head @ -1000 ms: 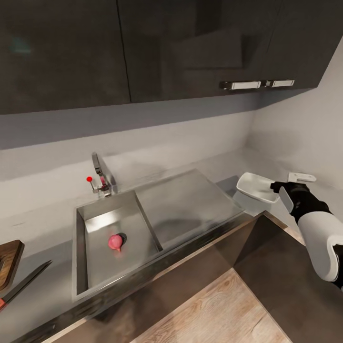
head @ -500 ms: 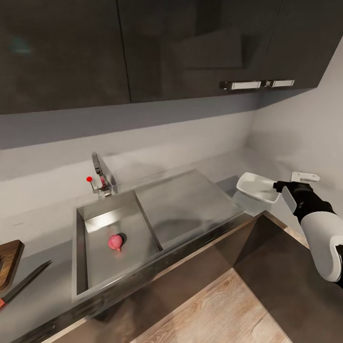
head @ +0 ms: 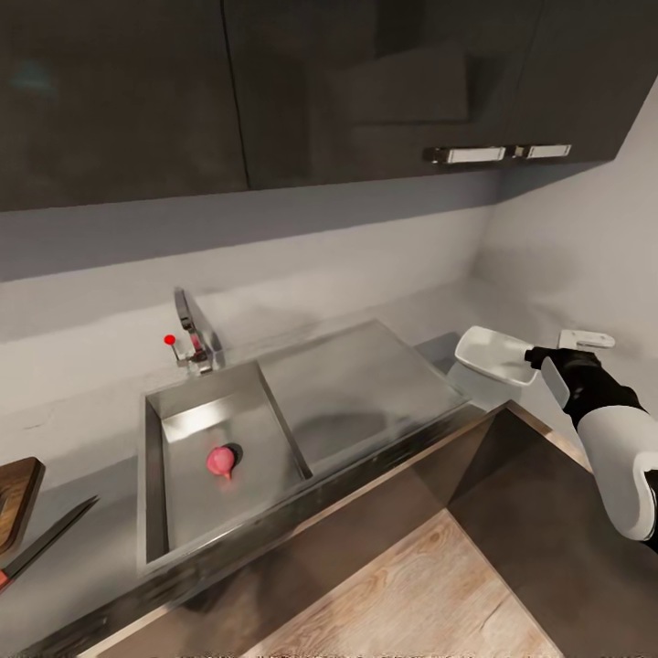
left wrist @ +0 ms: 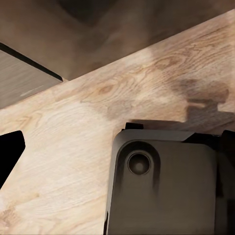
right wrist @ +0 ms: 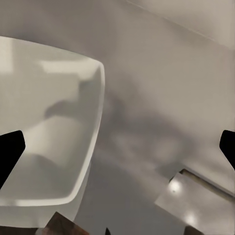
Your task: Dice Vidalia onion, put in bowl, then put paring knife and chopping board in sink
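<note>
One onion (head: 220,461), pink, low in the left half of the head frame, lying in the sink (head: 183,512) basin just beside the dark drain. No jaws anywhere near: well apart from the right gripper (head: 559,352), which sits at the right edge of that frame. Above the basin, tap (head: 194,334) with red knob (head: 169,340); to its right, the flat steel drainboard (head: 361,384).

At the far left edge, a corner of the board (head: 16,493), and below it the knife (head: 46,541), dark blade pointing up-right, both on the grey countertop (head: 82,439) and cut off by the frame.

Right of the drainboard, the white bowl (head: 495,355) on the countertop, its near rim just beside the right gripper's dark finger. In the right wrist view, bowl (right wrist: 49,142) at left, the two black fingertips at opposite edges of the frame, jaws wide apart and clamped on nothing; bowl rim between them but nearer one, contact not clear.

In the left wrist view, wooden floor (left wrist: 73,161), a dark robot part (left wrist: 161,191), one black fingertip (left wrist: 10,154) at the left edge; state of the left jaws: cannot tell.

Across the top of the head frame, dark wall cabinets (head: 274,91).
</note>
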Tool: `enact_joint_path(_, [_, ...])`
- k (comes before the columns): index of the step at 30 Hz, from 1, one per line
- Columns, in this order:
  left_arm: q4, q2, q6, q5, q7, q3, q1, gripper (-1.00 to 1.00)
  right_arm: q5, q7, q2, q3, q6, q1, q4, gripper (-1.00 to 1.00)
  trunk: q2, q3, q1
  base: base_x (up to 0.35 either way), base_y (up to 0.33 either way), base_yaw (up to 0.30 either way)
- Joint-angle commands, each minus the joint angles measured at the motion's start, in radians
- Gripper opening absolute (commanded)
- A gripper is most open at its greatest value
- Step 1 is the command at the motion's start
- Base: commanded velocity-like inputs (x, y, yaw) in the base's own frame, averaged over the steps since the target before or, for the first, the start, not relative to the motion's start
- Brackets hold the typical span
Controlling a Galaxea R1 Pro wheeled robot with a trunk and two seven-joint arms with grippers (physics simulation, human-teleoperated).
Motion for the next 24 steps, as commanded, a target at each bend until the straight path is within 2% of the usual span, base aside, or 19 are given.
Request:
enact_joint_path(1, [-0.002, 0.000, -0.001, 0.006, 0.000, -0.001, 0.000, 1.00, -0.001, -0.002, 0.000, -0.001, 0.005, -0.001, -0.002, 1.00, -0.001, -0.003, 0.000, 0.000, 0.000, 0.000])
enact_joint_path(24, [-0.001, 0.000, -0.001, 0.006, 0.000, -0.001, 0.001, 1.00, -0.004, 0.007, -0.002, -0.013, 0.005, -0.001, -0.004, 1.00, -0.001, -0.040, 0.000, 0.000, 0.000, 0.000])
